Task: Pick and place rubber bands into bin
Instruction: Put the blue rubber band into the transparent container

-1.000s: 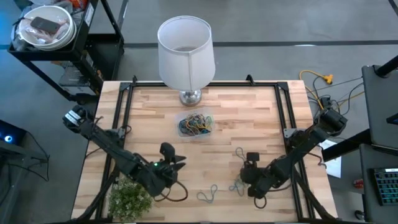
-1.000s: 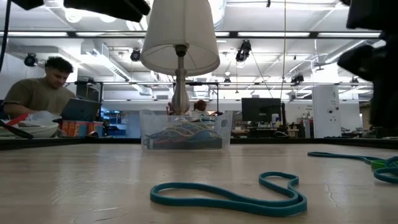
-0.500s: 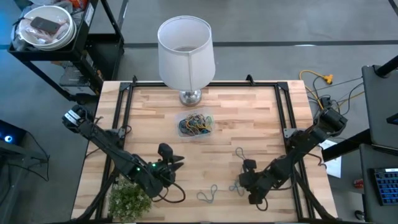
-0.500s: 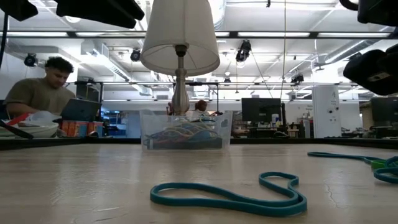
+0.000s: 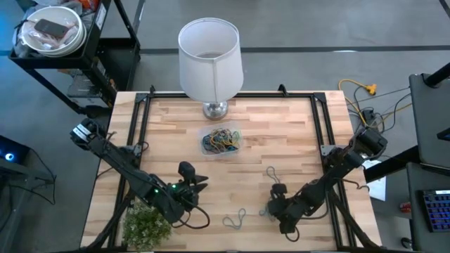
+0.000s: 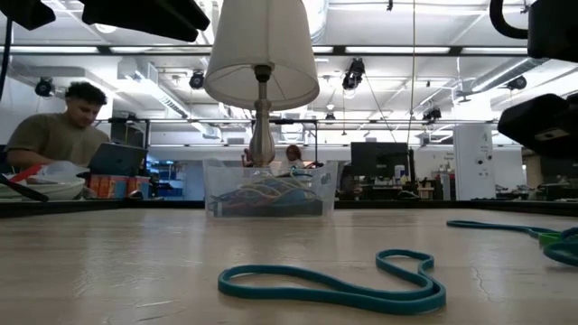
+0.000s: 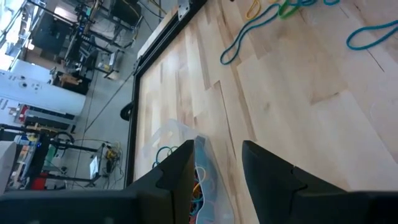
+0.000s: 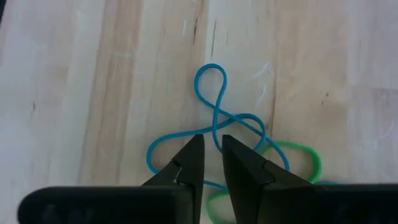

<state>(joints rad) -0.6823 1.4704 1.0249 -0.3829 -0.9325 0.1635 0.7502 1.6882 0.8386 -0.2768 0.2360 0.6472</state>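
The see-through bin (image 5: 221, 140) sits mid-table, behind the loose bands, with many coloured rubber bands inside; the low view shows it too (image 6: 266, 190). Loose bands lie on the wood. A teal one (image 5: 235, 219) is in the low view's foreground (image 6: 334, 284), and another (image 5: 271, 172) lies further back. A blue band (image 8: 214, 118) is tangled with a green band (image 8: 298, 155). My right gripper (image 8: 212, 146) hangs just over that tangle (image 5: 271, 209), open by a narrow gap, one finger on each side of a blue strand. My left gripper (image 7: 217, 149) waits open at the near left (image 5: 197, 184). My right gripper comes at the blue band from above, pointing down. Its fingertips (image 8: 193, 155) stand on either side of a strand near the band's crossing (image 8: 217, 134). The band lies flat on the table. I cannot tell whether the fingers touch it.
A white lamp shade (image 5: 209, 56) on a metal foot stands at the table's far edge behind the bin. A green plant (image 5: 146, 225) sits at the near left corner. A black frame (image 5: 140, 112) runs along the table's sides. A person sits at a laptop beyond the table (image 6: 54, 135).
My right gripper has moved toward the near edge and a little left, and has come lower, down over the blue and green bands. The bands and the bin have not moved.
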